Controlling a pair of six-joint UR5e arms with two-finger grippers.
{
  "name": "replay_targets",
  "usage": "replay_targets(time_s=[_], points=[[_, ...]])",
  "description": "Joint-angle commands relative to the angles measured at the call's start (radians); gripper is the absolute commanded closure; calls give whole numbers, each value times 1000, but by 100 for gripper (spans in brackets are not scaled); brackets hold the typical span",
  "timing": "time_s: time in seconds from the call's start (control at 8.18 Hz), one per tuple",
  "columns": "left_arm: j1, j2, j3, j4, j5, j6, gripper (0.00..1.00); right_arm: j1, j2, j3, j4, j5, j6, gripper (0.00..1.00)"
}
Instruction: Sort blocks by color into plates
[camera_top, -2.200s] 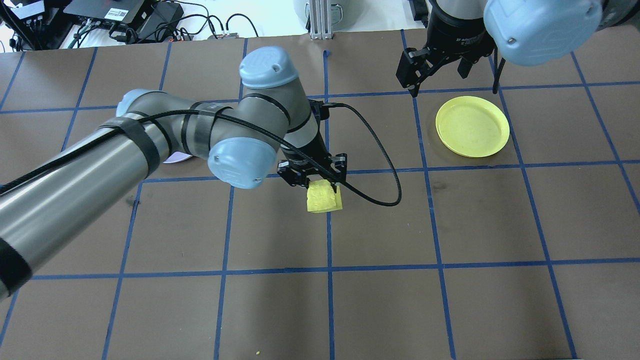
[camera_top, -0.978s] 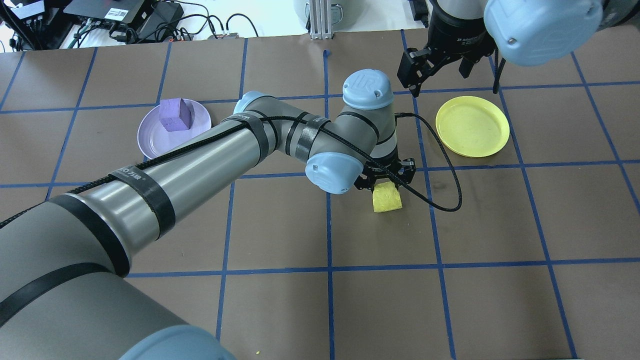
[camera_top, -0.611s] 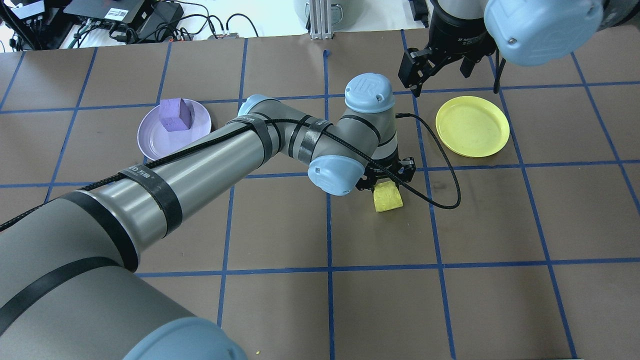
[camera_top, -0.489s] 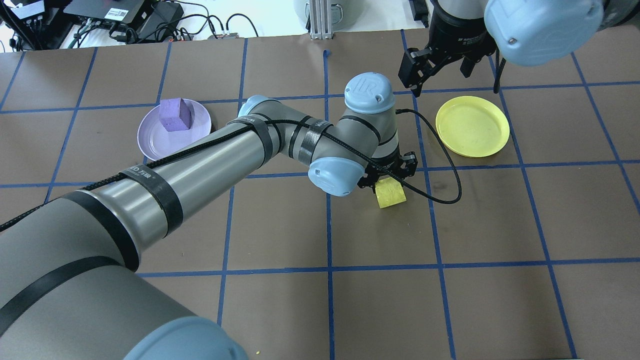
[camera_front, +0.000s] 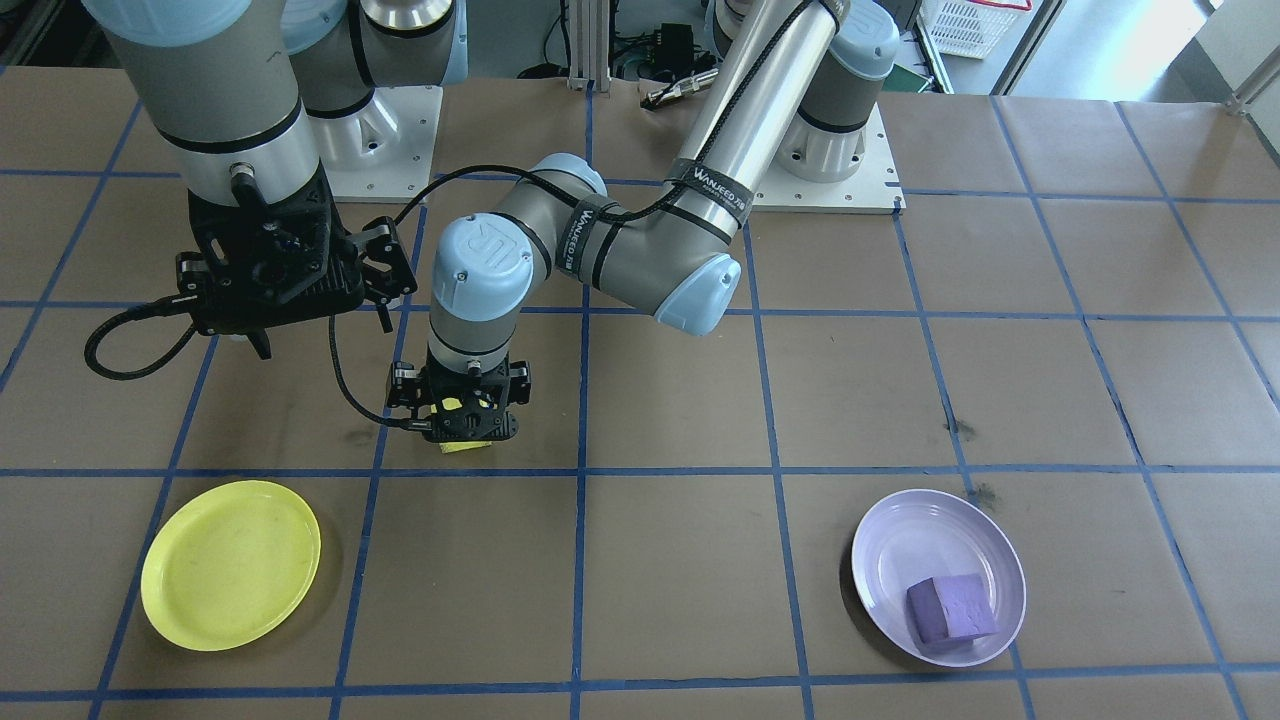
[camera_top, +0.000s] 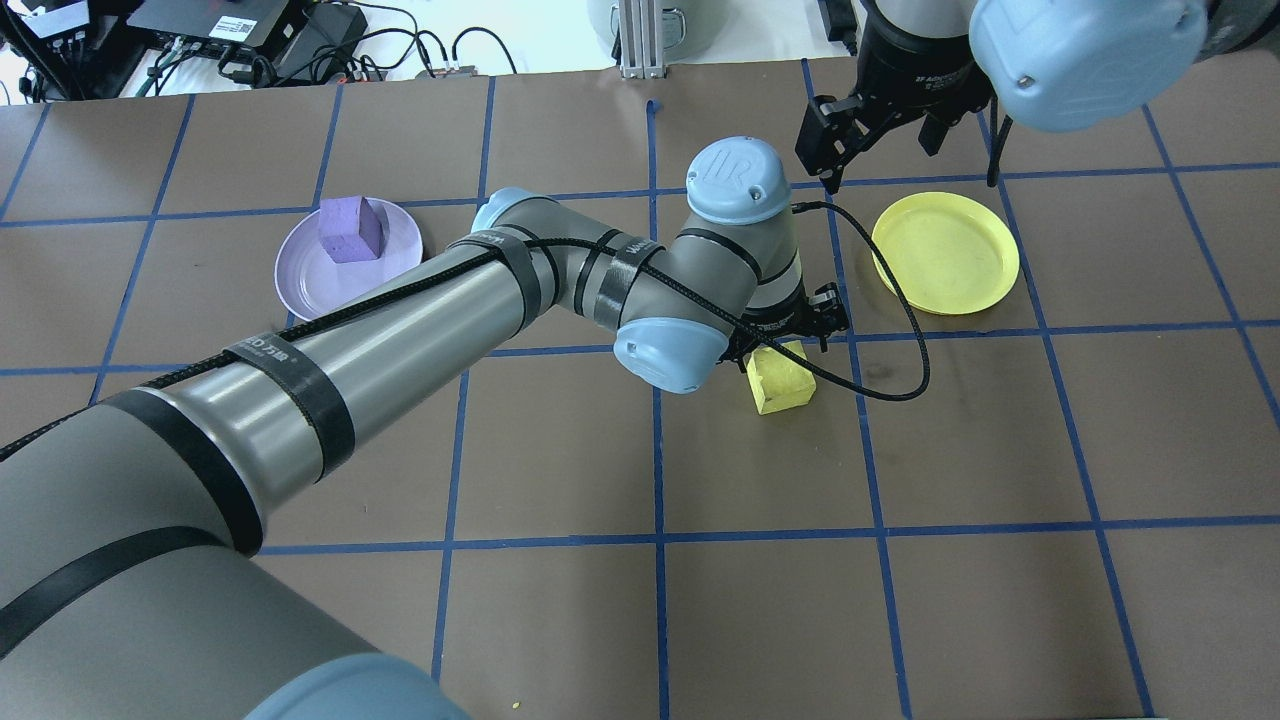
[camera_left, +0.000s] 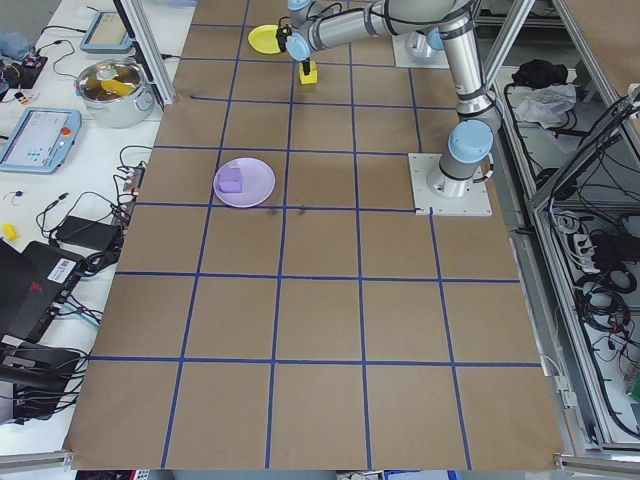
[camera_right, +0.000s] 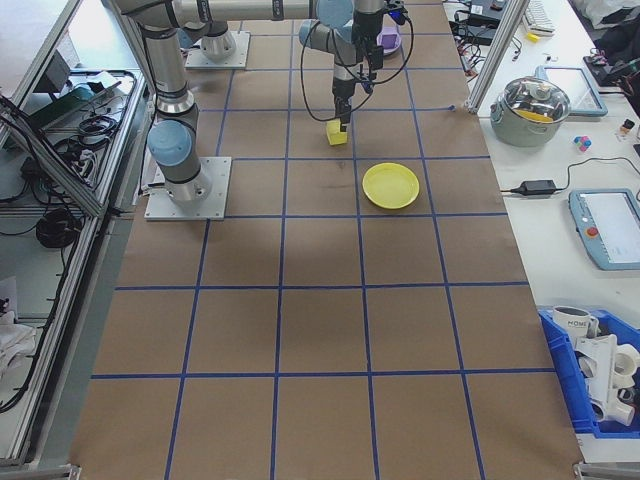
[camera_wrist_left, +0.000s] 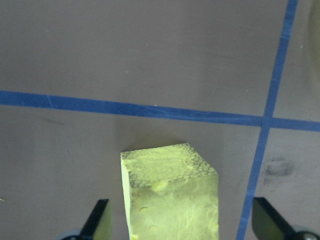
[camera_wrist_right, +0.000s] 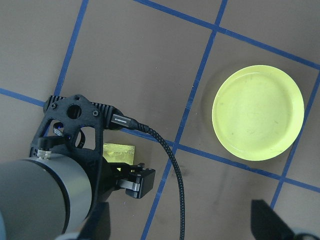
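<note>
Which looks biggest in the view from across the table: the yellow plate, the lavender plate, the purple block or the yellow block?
1. The yellow plate and lavender plate look alike in size.
2. The purple block.
3. The yellow block shows least, but the left gripper hides most of it, so its rank is unsure.

The small yellow foam cube is showing a rough, pitted, matt skin. The round yellow plastic plate and the lavender plastic plate are looking smooth, the lavender one glossy-rimmed. The brown paper-like table cover is lying matt, crossed by blue tape lines.
</note>
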Motion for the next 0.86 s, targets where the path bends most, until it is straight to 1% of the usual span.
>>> replay_targets(time_s=[0.0, 0.24, 0.49, 0.73], points=[[14, 66, -8, 3, 1, 180, 0, 0, 2, 0, -2, -2, 1, 0], [43, 83, -23, 0, 4, 272, 0, -3, 5, 0, -2, -8, 1, 0], [80, 127, -110, 1, 23, 412, 0, -22, 6, 0, 4, -9, 1, 0], [161, 214, -204, -9, 27, 530, 0, -23, 6, 0, 8, -8, 4, 0]])
